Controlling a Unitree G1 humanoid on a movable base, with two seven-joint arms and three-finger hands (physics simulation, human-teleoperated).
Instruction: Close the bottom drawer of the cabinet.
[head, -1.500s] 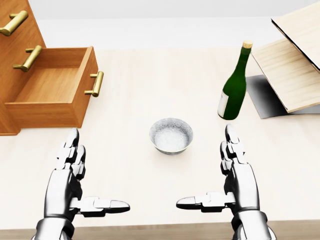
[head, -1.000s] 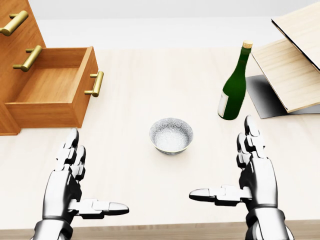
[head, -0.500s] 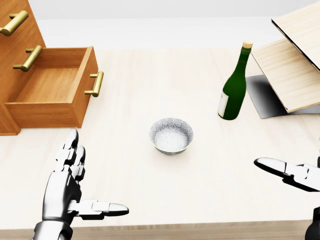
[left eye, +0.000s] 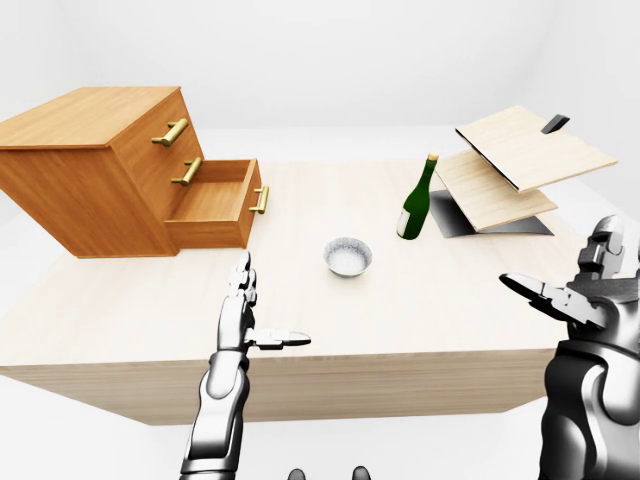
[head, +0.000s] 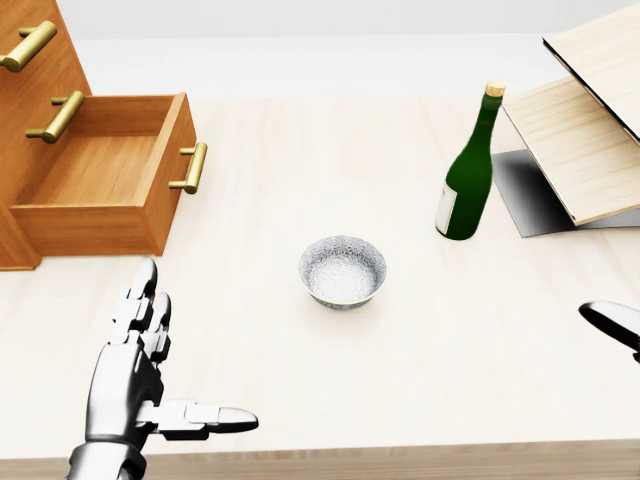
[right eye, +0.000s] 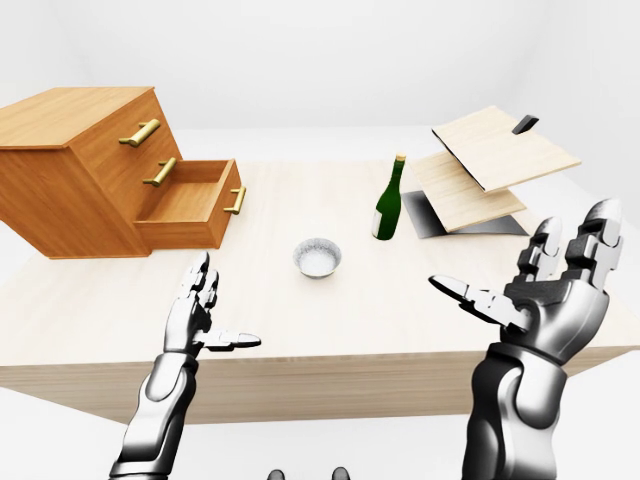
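Observation:
The wooden cabinet (left eye: 95, 175) stands at the table's left in the left-eye view. Its bottom drawer (head: 100, 182) is pulled out and empty, its brass handle (head: 190, 168) pointing right. My left hand (head: 190, 350) is open, fingers flat and thumb out, low in the head view below the drawer and apart from it. My right hand (right eye: 520, 262) is open too, raised off the table's right side in the right-eye view. Only its thumb tip shows at the right edge of the head view.
A grey bowl (head: 342, 272) sits mid-table, to the right of the drawer. A green bottle (head: 467, 180) stands upright further right. Tilted wooden boards (head: 580, 150) lie on a dark stand at the top right. The table's near edge (head: 330, 458) runs along the bottom.
My right hand has swung out to the right and risen, almost leaving the head view. The left hand, drawer, bowl and bottle have stayed put.

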